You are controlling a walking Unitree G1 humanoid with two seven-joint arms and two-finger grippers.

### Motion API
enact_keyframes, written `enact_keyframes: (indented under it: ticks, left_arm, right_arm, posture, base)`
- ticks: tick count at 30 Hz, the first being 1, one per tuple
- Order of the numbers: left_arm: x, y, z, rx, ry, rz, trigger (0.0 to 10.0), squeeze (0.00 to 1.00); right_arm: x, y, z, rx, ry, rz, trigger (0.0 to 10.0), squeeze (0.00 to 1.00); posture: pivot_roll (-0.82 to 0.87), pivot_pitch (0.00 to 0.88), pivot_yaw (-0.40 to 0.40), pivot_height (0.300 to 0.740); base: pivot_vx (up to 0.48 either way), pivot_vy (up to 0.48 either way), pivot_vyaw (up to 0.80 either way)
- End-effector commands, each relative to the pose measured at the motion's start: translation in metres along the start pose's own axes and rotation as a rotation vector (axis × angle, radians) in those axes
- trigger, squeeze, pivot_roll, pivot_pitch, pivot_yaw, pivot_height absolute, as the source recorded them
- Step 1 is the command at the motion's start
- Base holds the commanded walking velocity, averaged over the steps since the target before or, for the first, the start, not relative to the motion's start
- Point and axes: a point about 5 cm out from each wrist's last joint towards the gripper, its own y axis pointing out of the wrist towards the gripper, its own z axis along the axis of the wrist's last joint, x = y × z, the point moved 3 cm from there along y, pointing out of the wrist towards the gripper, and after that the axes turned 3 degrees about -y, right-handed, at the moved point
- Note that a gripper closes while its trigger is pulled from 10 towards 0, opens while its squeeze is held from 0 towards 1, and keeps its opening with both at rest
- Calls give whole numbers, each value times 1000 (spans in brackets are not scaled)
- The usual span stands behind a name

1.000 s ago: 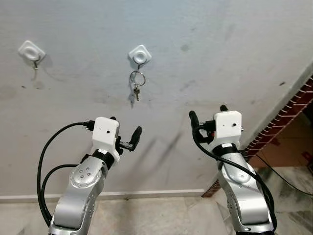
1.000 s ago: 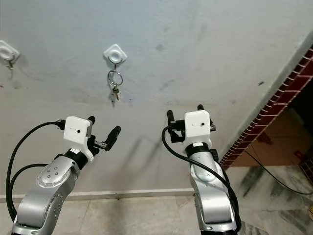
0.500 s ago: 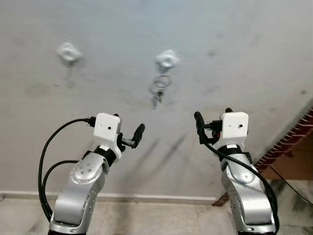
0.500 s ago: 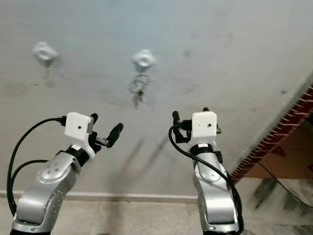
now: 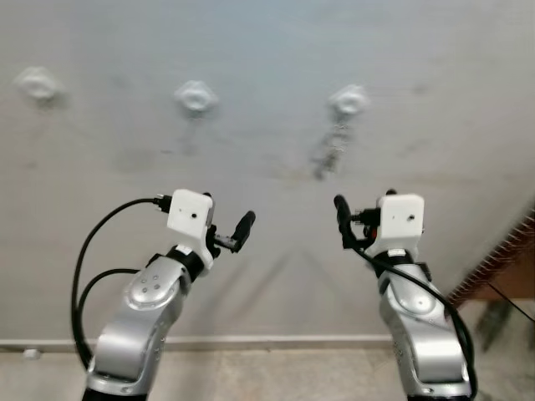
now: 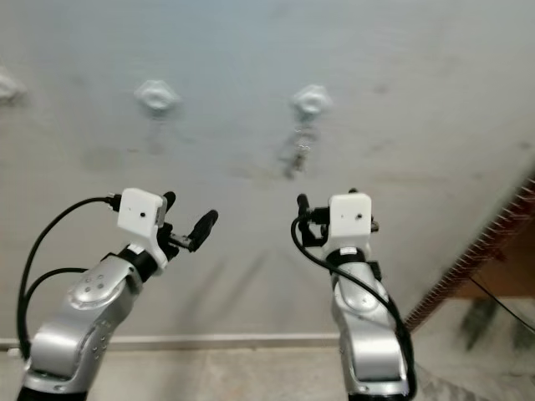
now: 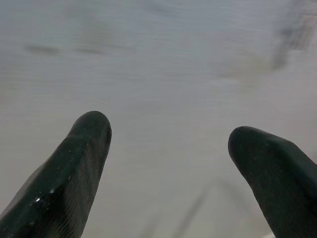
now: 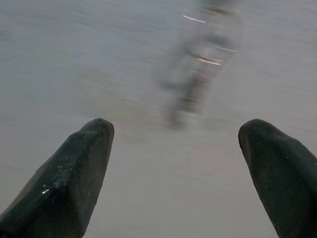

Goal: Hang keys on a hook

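Rough grey plastered wall point(image 5: 251, 50) carries three white diamond-shaped plastic hooks; a blurred metal key bunch point(image 5: 332, 150) hangs from the rightmost hook point(image 5: 348, 99). Both arms are raised before it: left gripper point(image 5: 224, 225) and right gripper point(image 5: 364, 209) each have their black fingers spread apart, empty.

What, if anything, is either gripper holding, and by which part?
Nothing. The left gripper and right gripper are both open and empty; the keys hang from a wall hook.

Grey wall point(image 5: 267, 50), white hooks point(image 5: 348, 99) (blurred), red-brown brick edge point(image 5: 493, 259)
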Motion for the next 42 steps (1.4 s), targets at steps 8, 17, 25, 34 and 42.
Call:
enact_keyframes:
  ticks: [8,17,25,34,42]
  left_arm:
    - [10,5,5,5,2,-72,10000,0]
    - [22,5,1,9,-14,-95,10000,0]
    - [20,7,-1,6,-17,-56,10000,0]
    - [20,8,-1,6,-11,-47,10000,0]
    - [19,9,-1,7,-10,-43,10000,0]
  right_arm:
    - [6,0,-6,-15,9,-47,10000,0]
    - [11,1,-6,-19,-8,-41,10000,0]
    - [10,5,-4,-15,-17,-27,10000,0]
    - [11,3,-5,-16,-18,-36,10000,0]
    - [11,4,-5,-16,-23,-40,10000,0]
  posture:
    - [242,14,-4,740]
    - [225,12,-34,740]
    - [219,14,-46,740]
    - [213,18,-34,740]
    - [211,18,-31,740]
  base:
    - [0,0,0]
    - [0,0,0]
    - [0,0,0]
    - [0,0,0]
    - [0,0,0]
